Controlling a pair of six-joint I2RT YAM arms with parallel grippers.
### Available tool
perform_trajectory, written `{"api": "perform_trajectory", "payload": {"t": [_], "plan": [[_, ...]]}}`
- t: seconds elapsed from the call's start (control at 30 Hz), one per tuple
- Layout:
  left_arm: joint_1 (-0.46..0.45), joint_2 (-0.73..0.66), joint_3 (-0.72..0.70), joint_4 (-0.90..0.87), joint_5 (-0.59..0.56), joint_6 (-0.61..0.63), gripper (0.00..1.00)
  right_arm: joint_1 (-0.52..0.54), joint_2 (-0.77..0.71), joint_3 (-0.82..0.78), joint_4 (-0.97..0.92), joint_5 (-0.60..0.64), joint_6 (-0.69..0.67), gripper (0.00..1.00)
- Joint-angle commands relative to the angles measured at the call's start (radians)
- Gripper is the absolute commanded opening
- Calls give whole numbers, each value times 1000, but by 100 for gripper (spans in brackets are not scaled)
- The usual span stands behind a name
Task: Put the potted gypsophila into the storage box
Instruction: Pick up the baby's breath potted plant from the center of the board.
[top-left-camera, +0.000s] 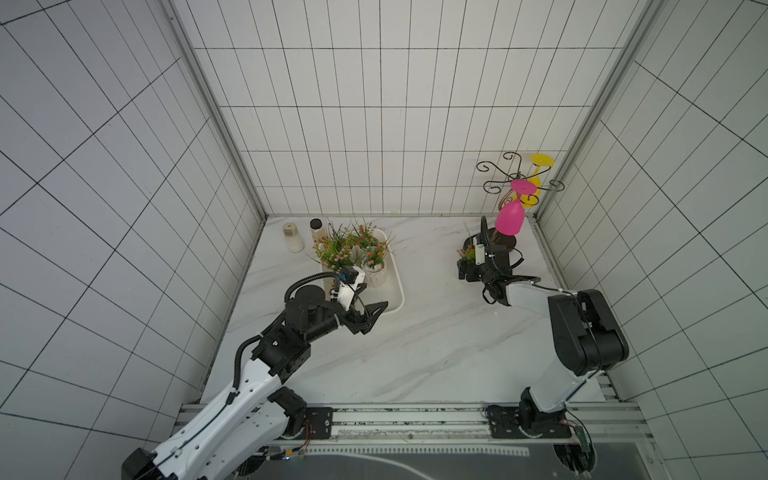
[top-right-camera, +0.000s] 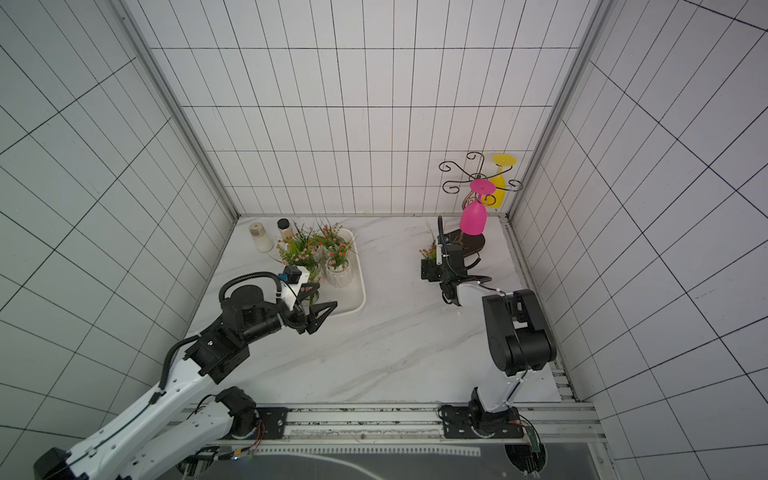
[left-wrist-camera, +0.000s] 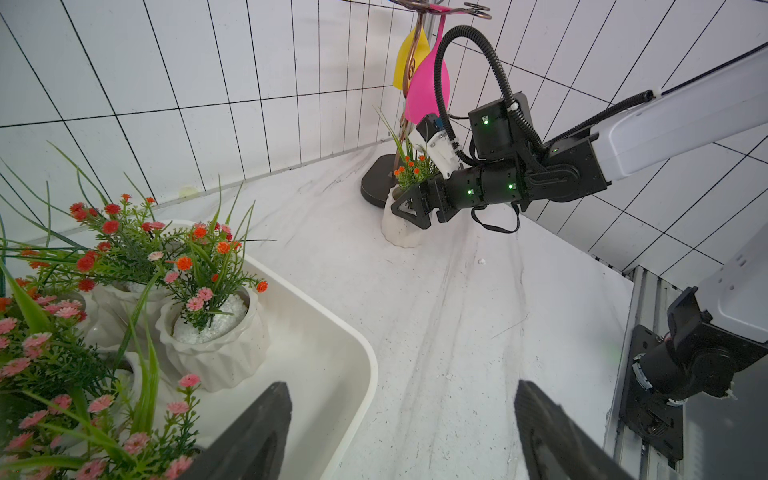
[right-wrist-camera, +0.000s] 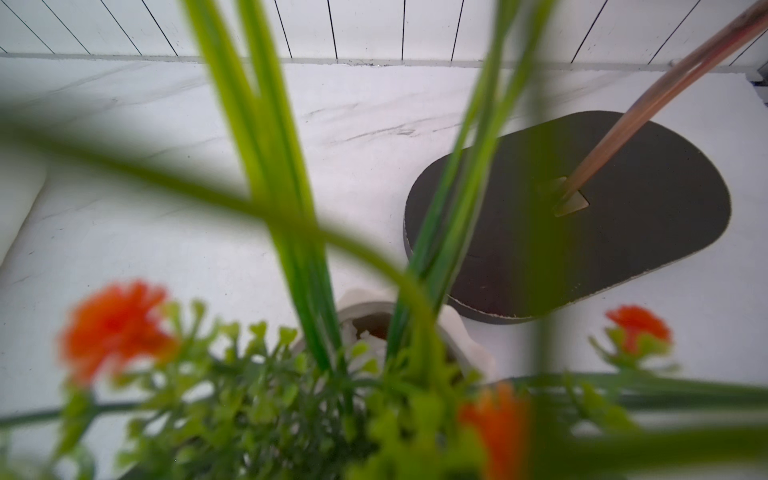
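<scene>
The storage box (top-left-camera: 399, 286) (top-right-camera: 362, 286) is a shallow white tray at the back left, and several potted gypsophila (top-left-camera: 376, 276) (left-wrist-camera: 216, 353) stand in it. My left gripper (top-left-camera: 376, 318) (top-right-camera: 322, 318) (left-wrist-camera: 401, 386) hangs open over the box's near corner, with nothing between its fingers. One more potted gypsophila (left-wrist-camera: 399, 237) (right-wrist-camera: 365, 307), orange-flowered (top-left-camera: 467, 251) (top-right-camera: 428, 251) in a white ribbed pot, stands on the table at the right. My right gripper (top-left-camera: 465, 266) (top-right-camera: 428, 268) (left-wrist-camera: 399, 205) straddles this pot. Its near finger lies against the pot's side, its far finger is hidden.
A scrolled metal glass rack on a black oval base (top-left-camera: 505, 240) (right-wrist-camera: 602, 208) stands just behind the right pot, holding a pink glass (top-left-camera: 509, 220) and a yellow glass (top-left-camera: 536, 183). Two small jars (top-left-camera: 294, 237) (top-left-camera: 316, 227) sit at the back left by the wall.
</scene>
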Motion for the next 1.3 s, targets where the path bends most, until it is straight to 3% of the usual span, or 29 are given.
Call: {"api": "perform_trajectory", "payload": {"t": [0.0,0.63,1.27], "plan": [[-1,0,-8,24,9,0,84,-6,4,76,26,-22,-18,88],[-1,0,-10,23,7,-4,84,-7,-158,7,32,-50,-13,83],[-1,12,-8,24,-4,-13,84,-6,-394,-66,-121,-173,-50,82]]}}
